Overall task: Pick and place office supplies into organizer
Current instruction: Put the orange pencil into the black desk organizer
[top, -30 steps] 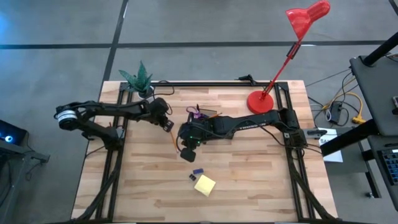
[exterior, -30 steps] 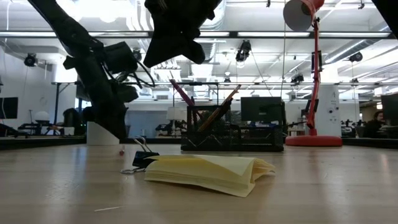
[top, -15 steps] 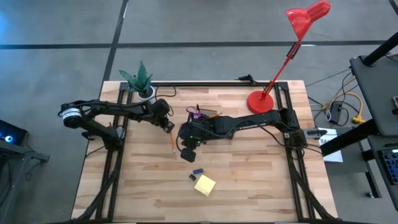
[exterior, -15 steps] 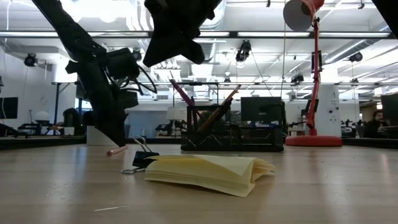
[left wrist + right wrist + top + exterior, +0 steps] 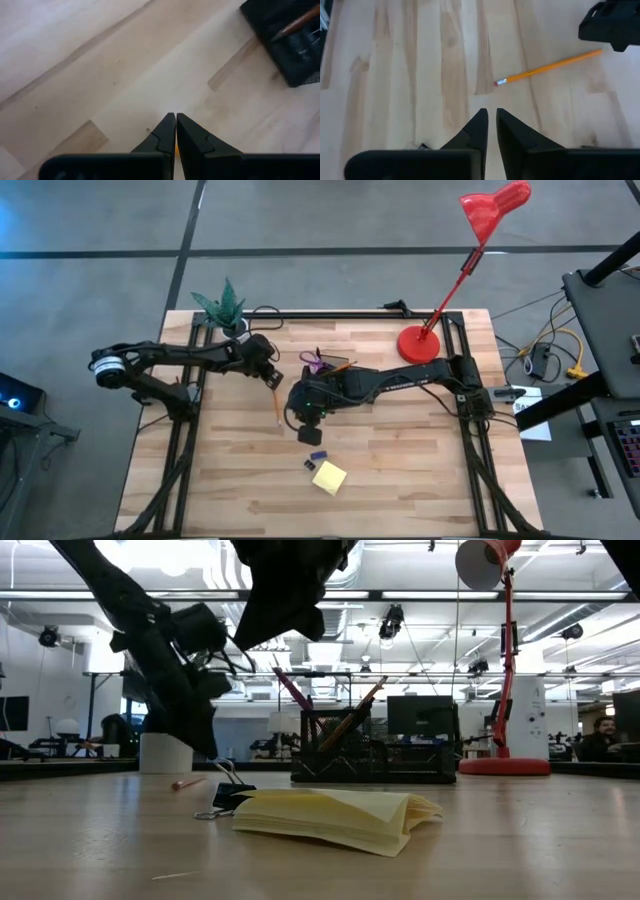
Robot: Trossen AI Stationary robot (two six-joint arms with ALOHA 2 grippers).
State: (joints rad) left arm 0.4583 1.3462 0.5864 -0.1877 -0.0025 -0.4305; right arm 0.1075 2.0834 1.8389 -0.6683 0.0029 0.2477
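Light wood-plank table [image 5: 400, 470], lab floor around. My left gripper [image 5: 271, 377] closed, empty, above orange pencil [image 5: 276, 408], frame centre-left, meant for black mesh organizer [image 5: 325, 366] above centre. My right gripper [image 5: 309, 434] barely parted, empty, hovering just beside, crowding path. Yellow sticky-note pad [image 5: 329, 477], small blue piece [image 5: 317, 456] lower centre.

My two black fingers [image 5: 482, 127] hang over a pale wooden table [image 5: 410, 60] streaked with darker grain. On it lies an orange pencil [image 5: 550, 66] with a pink eraser, and nearby a yellow notepad [image 5: 329, 477]. The lamp [image 5: 470, 255] is red.
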